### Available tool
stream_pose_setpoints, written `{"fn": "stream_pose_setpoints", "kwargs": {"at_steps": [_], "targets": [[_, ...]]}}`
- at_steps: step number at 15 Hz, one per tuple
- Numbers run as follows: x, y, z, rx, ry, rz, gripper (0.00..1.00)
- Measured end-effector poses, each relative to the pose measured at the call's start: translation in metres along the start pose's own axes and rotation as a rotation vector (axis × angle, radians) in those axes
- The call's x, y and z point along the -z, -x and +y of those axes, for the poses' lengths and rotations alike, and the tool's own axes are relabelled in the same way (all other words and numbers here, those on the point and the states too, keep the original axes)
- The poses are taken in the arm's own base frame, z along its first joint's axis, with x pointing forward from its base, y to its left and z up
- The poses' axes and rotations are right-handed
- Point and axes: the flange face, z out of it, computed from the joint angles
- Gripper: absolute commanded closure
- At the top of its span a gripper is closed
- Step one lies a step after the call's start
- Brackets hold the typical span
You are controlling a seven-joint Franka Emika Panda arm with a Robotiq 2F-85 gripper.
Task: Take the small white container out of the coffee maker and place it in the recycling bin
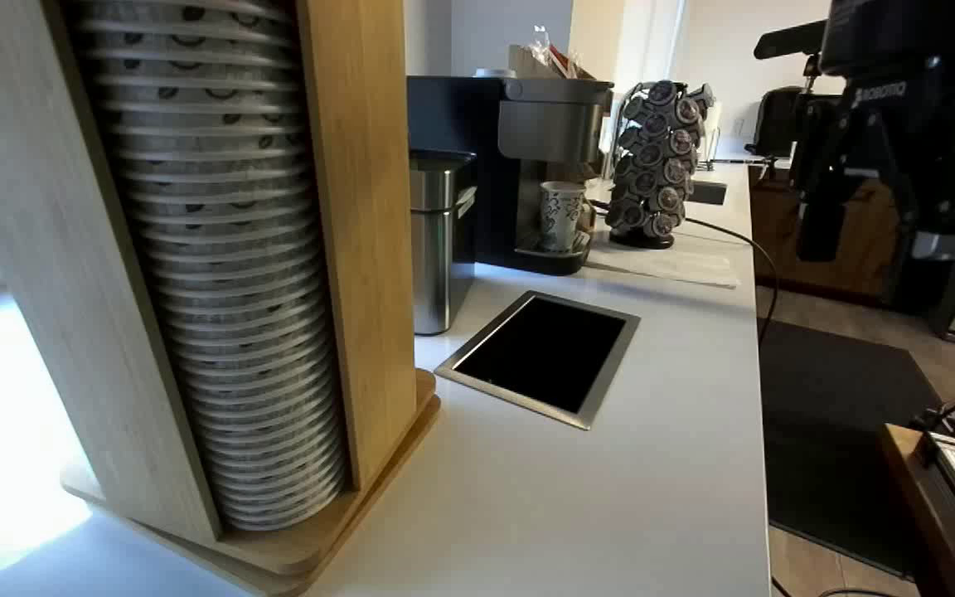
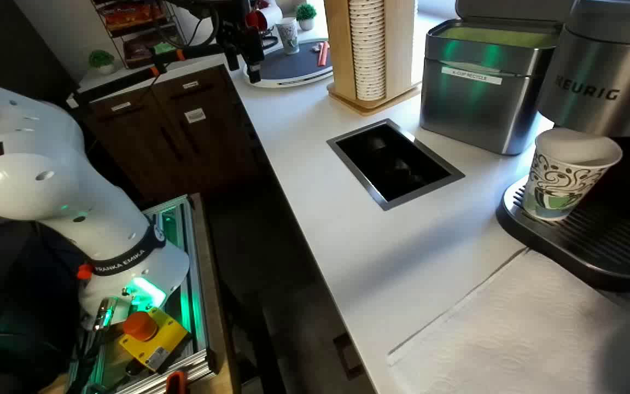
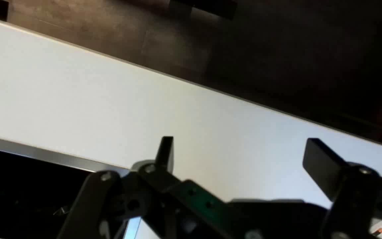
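The coffee maker [image 1: 556, 124] [image 2: 594, 82] is a grey-silver Keurig machine with a white patterned paper cup [image 1: 562, 217] [image 2: 558, 183] upright on its drip tray. The inside of its head is hidden. No other small white container shows in the recess. The recycling bin [image 1: 436, 249] [image 2: 473, 104] is a steel box labelled K-CUP RECYCLE beside the machine. Its top looks open, with a yellow-green inside, in an exterior view. My gripper [image 1: 863, 240] [image 2: 243, 63] [image 3: 239, 142] is open and empty, low near the counter's front edge, away from machine and bin.
A steel-rimmed opening [image 1: 610, 365] [image 2: 359, 178] is set in the counter. A wooden holder [image 1: 370, 249] [image 2: 342, 54] with stacked paper cups stands near it. A tower of pods [image 1: 656, 157] stands beyond the machine. A paper towel [image 2: 512, 339] lies in front of the machine.
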Motion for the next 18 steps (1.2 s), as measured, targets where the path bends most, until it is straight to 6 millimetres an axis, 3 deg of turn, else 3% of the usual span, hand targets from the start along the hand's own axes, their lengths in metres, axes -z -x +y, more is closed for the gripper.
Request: {"fn": "stream_pose_setpoints", "kwargs": {"at_steps": [7, 9, 11, 18], "targets": [[0.001, -0.002, 0.002, -0.016, 0.004, 0.013, 0.0], [0.008, -0.012, 0.018, -0.103, 0.014, 0.082, 0.0], [0.02, -0.023, 0.053, -0.201, 0.017, 0.145, 0.0], [0.082, -0.046, 0.204, -0.565, 0.0, 0.344, 0.0]]}}
